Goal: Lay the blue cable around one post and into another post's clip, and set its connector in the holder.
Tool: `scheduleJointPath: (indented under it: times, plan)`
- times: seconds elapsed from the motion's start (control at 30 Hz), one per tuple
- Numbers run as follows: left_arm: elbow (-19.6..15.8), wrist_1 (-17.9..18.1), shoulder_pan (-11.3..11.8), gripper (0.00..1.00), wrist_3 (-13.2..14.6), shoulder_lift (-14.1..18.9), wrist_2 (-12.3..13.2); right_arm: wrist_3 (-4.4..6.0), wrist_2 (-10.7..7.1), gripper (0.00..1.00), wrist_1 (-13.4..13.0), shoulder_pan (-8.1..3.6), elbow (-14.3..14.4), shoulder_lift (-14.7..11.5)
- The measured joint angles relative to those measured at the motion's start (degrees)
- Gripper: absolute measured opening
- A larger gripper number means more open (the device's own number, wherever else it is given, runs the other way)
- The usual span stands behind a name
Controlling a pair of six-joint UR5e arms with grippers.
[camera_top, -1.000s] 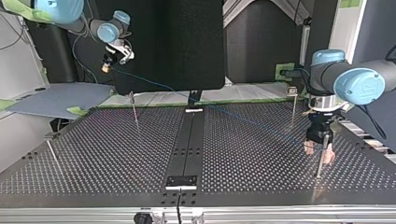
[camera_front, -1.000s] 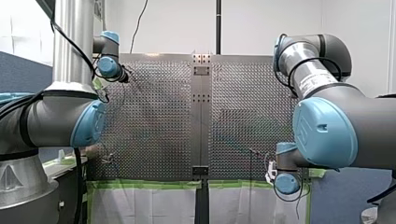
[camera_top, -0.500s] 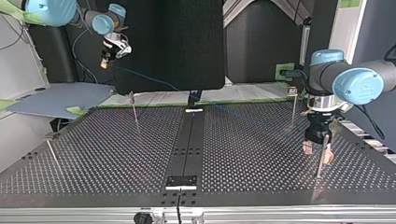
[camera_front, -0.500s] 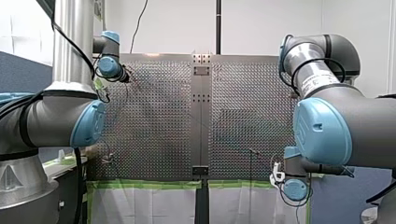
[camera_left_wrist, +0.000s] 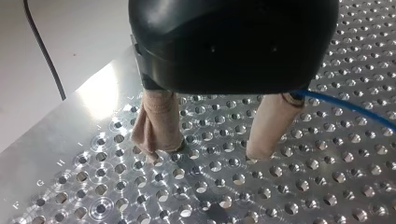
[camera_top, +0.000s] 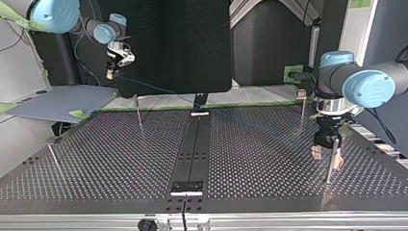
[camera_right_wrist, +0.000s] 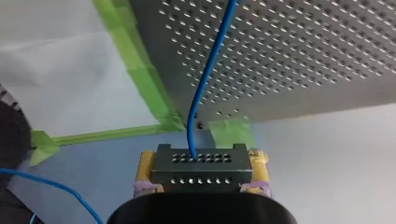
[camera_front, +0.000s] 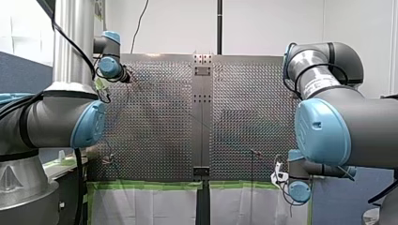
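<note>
The blue cable point(camera_top: 250, 124) runs low across the perforated table point(camera_top: 120, 159) in the top view. My right gripper point(camera_top: 111, 73) hangs beyond the table's far edge at the top view's left. Its yellow pads are shut on the cable's dark perforated connector point(camera_right_wrist: 201, 169), and the cable point(camera_right_wrist: 205, 79) leads from it over the table edge. My left gripper point(camera_top: 327, 159) stands open at the top view's right, its beige fingertips point(camera_left_wrist: 156, 126) down on the plate. The cable point(camera_left_wrist: 345, 106) passes beside one finger, with nothing held. A thin post point(camera_top: 331, 161) stands right at this gripper.
More thin posts stand on the table in the top view: one at far left-centre point(camera_top: 138, 111), one at far right point(camera_top: 301, 108), one at the near left point(camera_top: 53, 156). Green tape point(camera_right_wrist: 140, 70) lines the table's edge. A dark centre strip point(camera_top: 192, 149) divides the plate.
My right gripper, still holding the connector, has moved further off the table's edge, toward the front view's lower right, and the cable swung with it. My left gripper has not moved.
</note>
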Motion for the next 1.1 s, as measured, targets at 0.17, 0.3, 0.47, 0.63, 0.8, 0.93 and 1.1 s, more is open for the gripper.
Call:
scheduleJointPath:
  times: [0.17,0.3,0.47,0.63,0.8,0.93,1.1]
  plan:
    - [0.0,-0.13,-0.11,1.0,0.07,0.0,-0.05,-2.3,-2.41,0.0,1.52,-0.76,-2.4,1.3]
    - [0.0,-0.13,-0.15,1.0,0.19,0.0,-0.06,-3.79,-4.32,0.0,2.62,-1.59,-4.32,0.15]
    - [0.0,-0.15,-0.17,1.0,0.26,0.0,-0.06,-4.88,-6.86,0.0,4.96,-2.85,-5.22,-2.23]
    - [0.0,-0.16,-0.17,1.0,0.32,0.0,-0.08,-4.45,-9.42,0.0,7.43,-4.03,-4.99,-4.78]
    - [0.0,-0.16,-0.17,1.0,0.35,0.0,-0.07,-3.63,-12.04,0.0,7.97,-4.54,-4.44,-6.3]
    - [0.0,-0.2,-0.25,1.0,0.4,0.0,-0.08,-3.38,-13.89,0.0,7.08,-4.58,-3.74,-6.49]
    - [0.0,-0.4,-0.59,1.0,0.6,0.0,-0.36,-3.38,-16.37,0.0,6.44,-4.29,-3.48,-6.51]
